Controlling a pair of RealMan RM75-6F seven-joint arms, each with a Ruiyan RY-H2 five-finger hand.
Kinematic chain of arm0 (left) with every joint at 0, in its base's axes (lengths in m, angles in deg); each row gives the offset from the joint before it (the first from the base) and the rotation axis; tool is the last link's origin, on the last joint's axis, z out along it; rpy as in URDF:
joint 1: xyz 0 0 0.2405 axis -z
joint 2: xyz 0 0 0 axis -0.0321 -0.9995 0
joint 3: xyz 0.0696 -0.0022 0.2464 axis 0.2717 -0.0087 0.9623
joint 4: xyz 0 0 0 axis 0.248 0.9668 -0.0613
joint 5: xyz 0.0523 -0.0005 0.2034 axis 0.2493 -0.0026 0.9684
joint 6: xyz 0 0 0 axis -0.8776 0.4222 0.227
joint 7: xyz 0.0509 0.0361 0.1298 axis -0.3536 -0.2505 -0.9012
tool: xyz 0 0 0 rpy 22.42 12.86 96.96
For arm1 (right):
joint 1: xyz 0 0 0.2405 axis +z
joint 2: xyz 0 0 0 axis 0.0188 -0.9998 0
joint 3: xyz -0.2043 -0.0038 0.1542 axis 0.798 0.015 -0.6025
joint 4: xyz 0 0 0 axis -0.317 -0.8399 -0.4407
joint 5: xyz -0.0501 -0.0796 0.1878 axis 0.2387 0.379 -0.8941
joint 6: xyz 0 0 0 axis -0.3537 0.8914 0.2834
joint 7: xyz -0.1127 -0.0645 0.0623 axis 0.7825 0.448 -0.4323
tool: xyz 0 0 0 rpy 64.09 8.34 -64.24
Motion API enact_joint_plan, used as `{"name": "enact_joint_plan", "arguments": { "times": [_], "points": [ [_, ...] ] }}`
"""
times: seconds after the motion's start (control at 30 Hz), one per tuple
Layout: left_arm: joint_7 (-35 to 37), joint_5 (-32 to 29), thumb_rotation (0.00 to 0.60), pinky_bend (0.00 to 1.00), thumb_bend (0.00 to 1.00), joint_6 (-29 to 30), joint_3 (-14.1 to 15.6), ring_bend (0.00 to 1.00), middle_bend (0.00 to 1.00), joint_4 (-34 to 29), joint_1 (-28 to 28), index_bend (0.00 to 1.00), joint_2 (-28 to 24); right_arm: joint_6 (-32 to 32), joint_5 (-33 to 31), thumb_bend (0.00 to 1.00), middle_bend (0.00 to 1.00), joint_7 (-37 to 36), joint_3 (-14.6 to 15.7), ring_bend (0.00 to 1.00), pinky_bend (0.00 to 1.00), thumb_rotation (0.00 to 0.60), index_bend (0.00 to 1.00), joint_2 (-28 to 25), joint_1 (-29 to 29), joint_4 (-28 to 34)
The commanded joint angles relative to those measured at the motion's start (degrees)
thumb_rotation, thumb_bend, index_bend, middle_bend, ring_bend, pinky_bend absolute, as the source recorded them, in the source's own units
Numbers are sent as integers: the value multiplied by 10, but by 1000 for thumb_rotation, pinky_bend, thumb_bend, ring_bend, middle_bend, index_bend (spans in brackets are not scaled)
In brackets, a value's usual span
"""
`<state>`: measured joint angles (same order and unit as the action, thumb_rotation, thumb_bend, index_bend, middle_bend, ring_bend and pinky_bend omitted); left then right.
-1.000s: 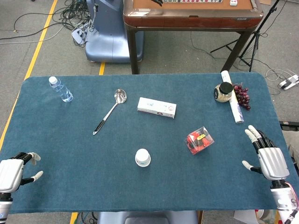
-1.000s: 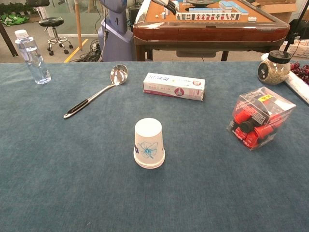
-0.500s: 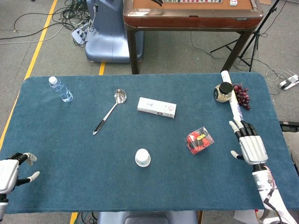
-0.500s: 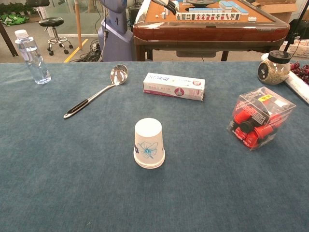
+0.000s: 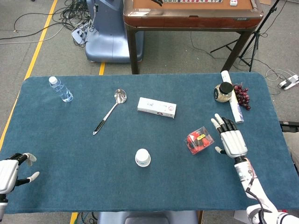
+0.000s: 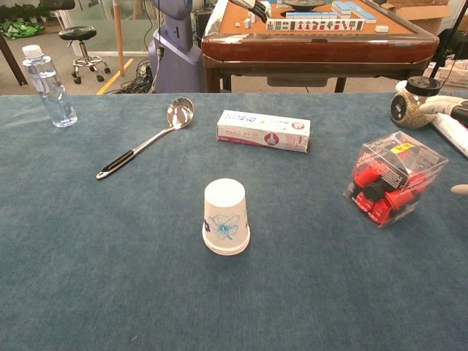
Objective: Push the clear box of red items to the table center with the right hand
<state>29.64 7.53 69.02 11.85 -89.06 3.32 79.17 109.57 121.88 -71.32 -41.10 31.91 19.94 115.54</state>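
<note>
The right hand (image 5: 231, 140) is hovering flat with fingers spread and nothing held, just beside the clear box of red items (image 5: 200, 140) on its outer side, likely placed to shove it inward. The box is sitting right of the desk's (image 5: 70, 158) middle, near a paper cup (image 5: 142, 157). The left hand (image 5: 10, 172) is idling, loosely open, at the desk's near corner.

Head view looks steeply down from above the near edge onto the whole blue table (image 5: 93, 177); chest view sits low and close, facing across it; both share the paper cup (image 5: 142, 157) and mid-table.
</note>
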Motion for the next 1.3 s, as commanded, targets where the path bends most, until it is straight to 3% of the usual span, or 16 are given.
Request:
{"name": "enact_joint_plan", "arguments": {
  "times": [0.03,1.3],
  "points": [
    [1,-1,600,588,0,0,0,428,556,0,0,489,-1,-7,-1,0,0,5,1,0,113,600,0,10,8,-5],
    [1,-22,600,589,0,2,-7,428,556,6,-9,490,-7,-75,-59,0,0,89,-72,0,113,600,0,185,167,-110]
  ]
}}
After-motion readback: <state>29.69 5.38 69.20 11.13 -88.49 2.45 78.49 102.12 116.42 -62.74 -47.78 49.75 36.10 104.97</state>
